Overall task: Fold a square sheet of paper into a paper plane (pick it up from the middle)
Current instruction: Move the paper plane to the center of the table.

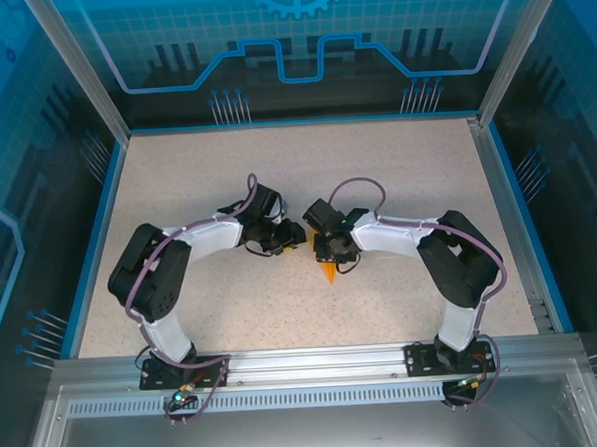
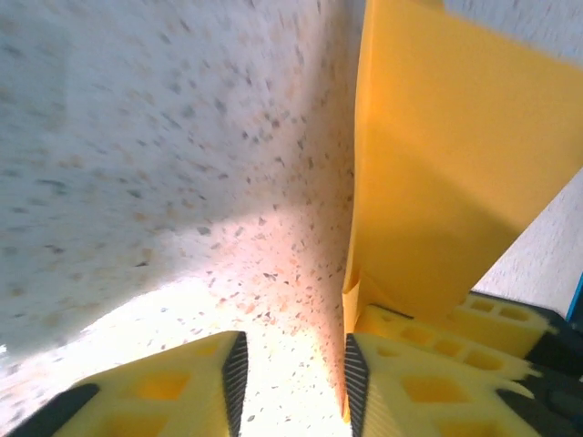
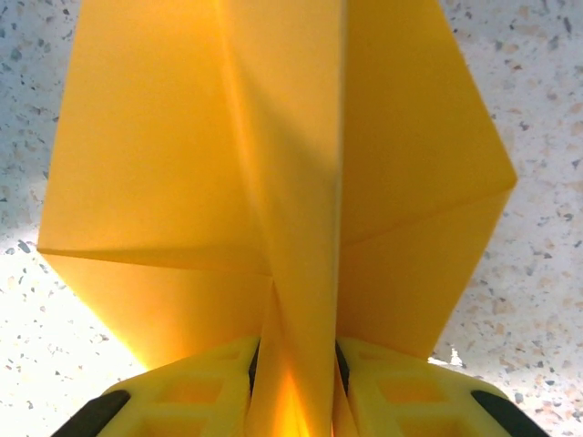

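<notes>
The square sheet of paper (image 3: 182,137) is orange-yellow and folded into a rough paper plane, with a raised centre ridge and two flaps spreading to the sides. My right gripper (image 3: 296,364) is part open around that centre ridge, with a yellow finger on either side of it. In the top view an orange tip of the paper (image 1: 327,273) pokes out below the right gripper (image 1: 325,250) at mid table. My left gripper (image 1: 297,236) faces it from the left. In the left wrist view the left gripper (image 2: 294,364) is open with bare table between the jaws. The paper (image 2: 437,164) stands along its right finger (image 2: 410,382).
The speckled table (image 1: 225,167) is bordered by a blue rim and aluminium frame posts (image 1: 75,65). Both arms bend inward from their bases at the near rail (image 1: 306,363). Open table surface lies behind and to either side of the grippers.
</notes>
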Controlling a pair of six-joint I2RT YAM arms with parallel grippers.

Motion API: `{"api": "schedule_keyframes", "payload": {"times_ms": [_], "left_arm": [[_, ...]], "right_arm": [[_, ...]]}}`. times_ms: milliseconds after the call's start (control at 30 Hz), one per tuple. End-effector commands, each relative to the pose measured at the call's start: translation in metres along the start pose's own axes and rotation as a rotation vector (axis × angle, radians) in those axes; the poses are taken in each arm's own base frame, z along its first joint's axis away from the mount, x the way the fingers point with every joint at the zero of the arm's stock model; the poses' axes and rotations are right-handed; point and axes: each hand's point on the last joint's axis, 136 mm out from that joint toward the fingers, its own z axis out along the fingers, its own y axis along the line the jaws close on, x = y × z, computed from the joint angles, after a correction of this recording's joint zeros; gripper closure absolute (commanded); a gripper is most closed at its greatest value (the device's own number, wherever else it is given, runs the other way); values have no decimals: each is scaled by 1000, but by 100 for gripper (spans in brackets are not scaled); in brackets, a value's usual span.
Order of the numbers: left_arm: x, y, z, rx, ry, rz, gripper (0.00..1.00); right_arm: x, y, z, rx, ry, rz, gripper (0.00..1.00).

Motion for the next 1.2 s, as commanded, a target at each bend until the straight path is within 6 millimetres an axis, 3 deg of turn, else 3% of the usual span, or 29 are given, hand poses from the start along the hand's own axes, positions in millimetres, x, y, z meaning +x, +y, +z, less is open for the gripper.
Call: {"api": "schedule_keyframes", "payload": {"times_ms": [0, 267, 800, 933, 1033, 1167], "left_arm": [[-2, 29, -16, -130, -61, -62, 57], [-11, 70, -38, -243, -155, -175, 39], [-14, 86, -57, -306, -218, -189, 12], [-15, 88, -63, -318, -232, -188, 8], [-16, 90, -69, -332, -257, -184, 3], [-17, 95, -82, -356, -295, -178, 2]], "right_arm": [[4, -4, 0, 64, 2, -28, 74], [5, -8, 4, 96, 5, -26, 86], [17, -14, 24, 155, 51, -30, 87], [1, -4, 5, 133, 1, -47, 88], [-24, 7, -15, 106, -67, -71, 88], [-53, 16, -17, 84, -104, -93, 88]]}}
